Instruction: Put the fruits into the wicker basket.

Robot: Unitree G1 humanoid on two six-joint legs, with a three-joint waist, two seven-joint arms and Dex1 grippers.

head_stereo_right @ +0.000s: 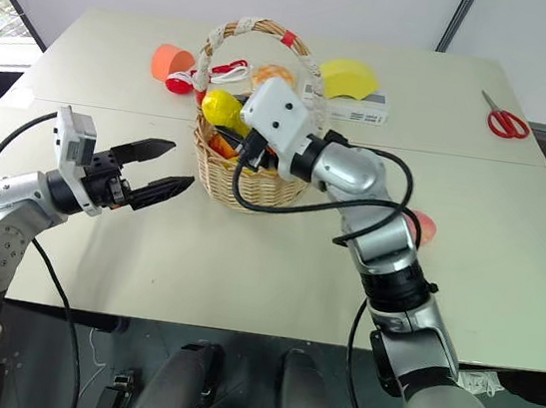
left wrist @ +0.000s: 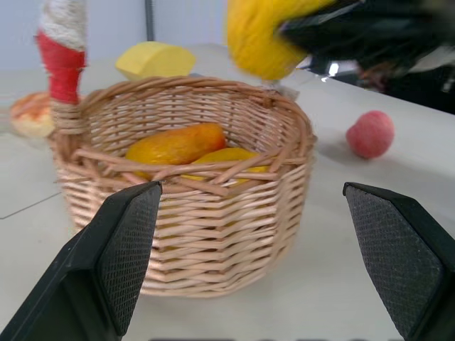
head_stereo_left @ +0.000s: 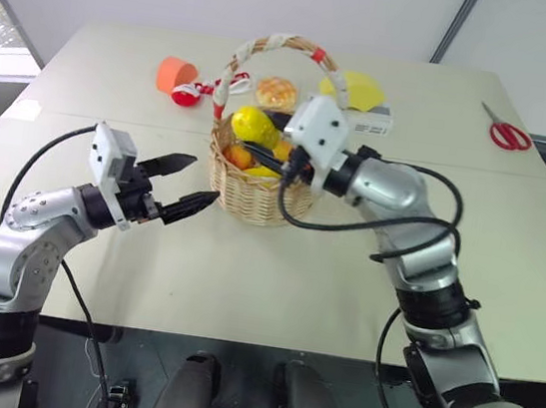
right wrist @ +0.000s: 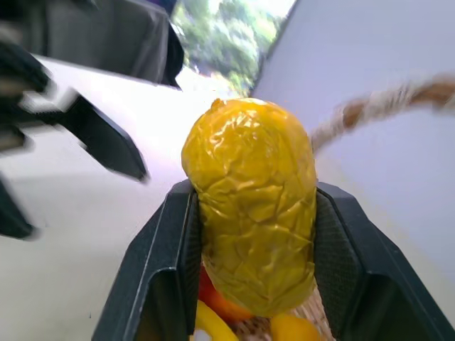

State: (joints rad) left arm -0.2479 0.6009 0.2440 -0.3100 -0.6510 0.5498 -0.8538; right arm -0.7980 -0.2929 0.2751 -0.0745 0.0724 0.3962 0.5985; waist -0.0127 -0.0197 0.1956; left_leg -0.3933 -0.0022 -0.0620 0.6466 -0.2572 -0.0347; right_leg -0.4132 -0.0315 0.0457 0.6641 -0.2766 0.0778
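The right gripper (head_stereo_left: 273, 142) grips the lemon (head_stereo_left: 252, 126) over the wicker basket (head_stereo_left: 254, 194) at table centre — the drop is in hand. Next: release. A peach (head_stereo_right: 421, 227) waits at four o'clock; the left gripper (head_stereo_left: 181, 184) is spread empty.

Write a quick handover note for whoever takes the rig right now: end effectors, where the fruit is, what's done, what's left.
Right end effector: shut on the lemon, held above the basket.
Left end effector: open, holding nothing, beside the basket.
Done: mango and other yellow and orange fruit lie in the basket.
Left: release the lemon into the basket, then fetch the peach, which lies on the table by the right arm.
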